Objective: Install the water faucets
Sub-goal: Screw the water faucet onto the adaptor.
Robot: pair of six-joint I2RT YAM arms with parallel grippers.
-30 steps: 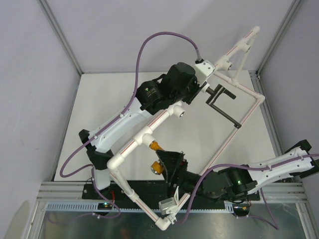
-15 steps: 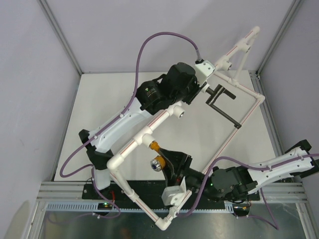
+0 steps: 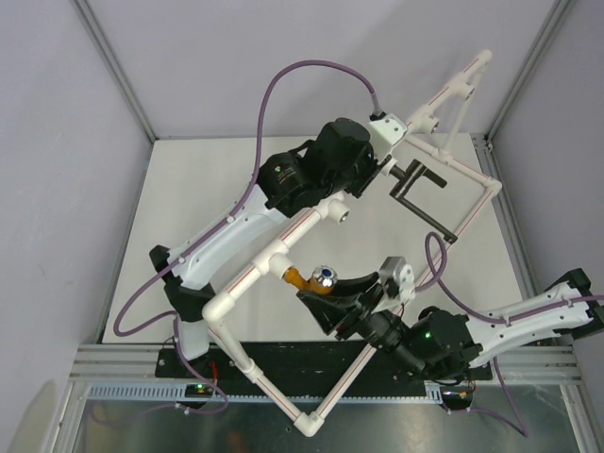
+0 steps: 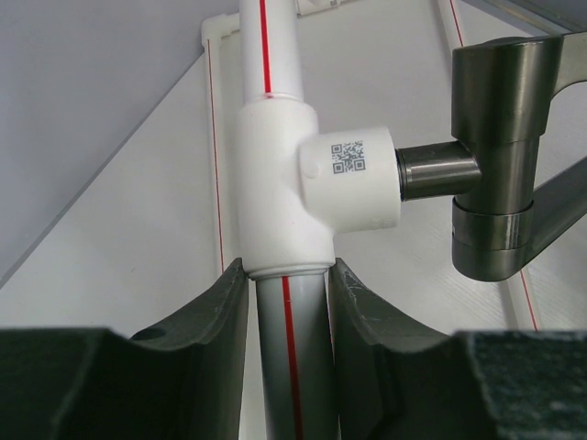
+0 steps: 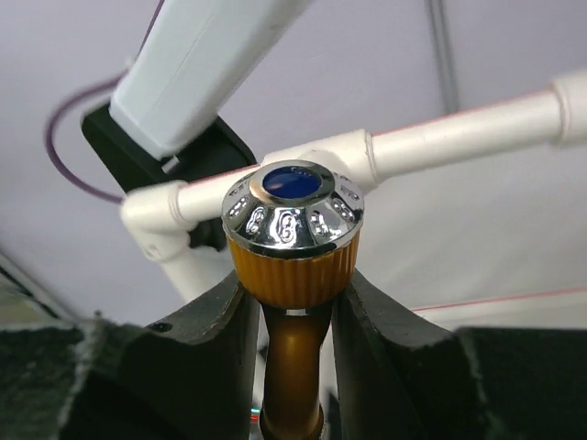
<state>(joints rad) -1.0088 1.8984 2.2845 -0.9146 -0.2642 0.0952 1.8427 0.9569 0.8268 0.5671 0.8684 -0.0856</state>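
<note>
The orange-brass tap [image 3: 304,277] with its silver-blue knob [image 3: 324,275] sticks out of a tee socket [image 3: 279,263] on the white pipe frame [image 3: 247,276]. My right gripper [image 3: 327,288] is shut on it. In the right wrist view the fingers [image 5: 220,321] clamp the ribbed orange collar under the knob [image 5: 292,215], with the gripper [image 5: 292,293] around the stem. The black tap [image 3: 416,193] sits in a far tee [image 4: 353,179], its body [image 4: 500,156] to the right. My left gripper [image 4: 287,275] is shut on the pipe [image 4: 290,357] just below that tee; it also shows in the top view [image 3: 380,170].
The frame's thin pipes [image 3: 429,269] run diagonally across the white table [image 3: 198,198] and rise at the back right [image 3: 453,94]. Purple cables [image 3: 283,75] loop above both arms. A metal rail [image 3: 123,363] lines the near edge. Walls close in on both sides.
My right wrist has rolled round the orange-brass tap, its camera swinging from the near side up to the right. The knob has turned from pointing towards the near edge to facing up. The left arm has not moved.
</note>
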